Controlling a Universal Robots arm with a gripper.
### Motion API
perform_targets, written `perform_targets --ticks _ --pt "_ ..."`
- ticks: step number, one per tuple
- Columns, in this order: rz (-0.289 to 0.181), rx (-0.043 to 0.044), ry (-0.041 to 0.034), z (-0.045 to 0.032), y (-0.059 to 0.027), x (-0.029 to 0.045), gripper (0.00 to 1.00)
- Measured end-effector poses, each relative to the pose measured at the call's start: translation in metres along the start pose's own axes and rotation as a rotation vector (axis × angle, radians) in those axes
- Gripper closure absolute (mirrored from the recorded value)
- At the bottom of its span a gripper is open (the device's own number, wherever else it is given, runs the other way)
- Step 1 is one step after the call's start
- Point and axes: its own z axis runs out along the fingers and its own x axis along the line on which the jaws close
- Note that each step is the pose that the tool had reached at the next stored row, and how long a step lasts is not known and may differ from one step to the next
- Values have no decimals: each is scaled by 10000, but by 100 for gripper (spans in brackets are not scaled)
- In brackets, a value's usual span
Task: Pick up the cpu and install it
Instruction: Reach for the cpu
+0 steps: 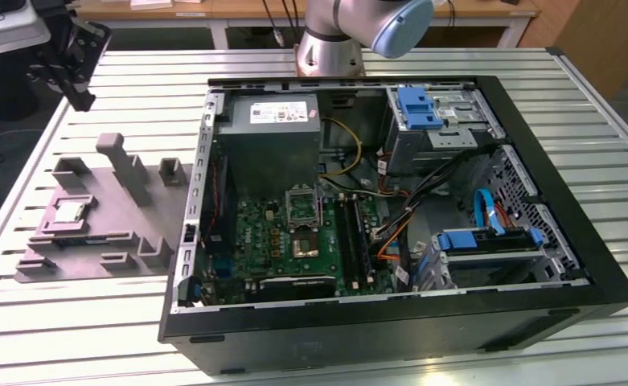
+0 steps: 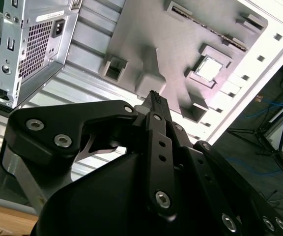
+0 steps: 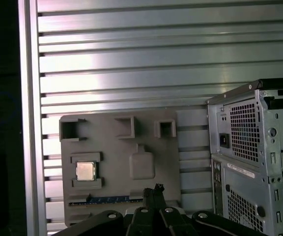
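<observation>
Wrist views show the cpu [image 3: 85, 171] seated in grey fixture [image 3: 112, 152]; exterior view adds motherboard [image 1: 281, 241].

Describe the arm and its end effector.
The arm is a silver-grey tube with a pale blue joint cap. The end effector is matte black: angular linked bars joined by silver hex bolts, narrowing to a slim tip.

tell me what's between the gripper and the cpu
just the flat surface of the grey holder, from gripper to cpu, in the first wrist view

Bright light glares off the table [image 2: 267, 66] (blown white in the second wrist view).
</observation>
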Motion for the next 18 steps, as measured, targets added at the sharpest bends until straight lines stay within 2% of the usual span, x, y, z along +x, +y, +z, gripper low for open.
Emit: perform_targets --ticks 18 --pt "1 2 28 11 -6 74 89"
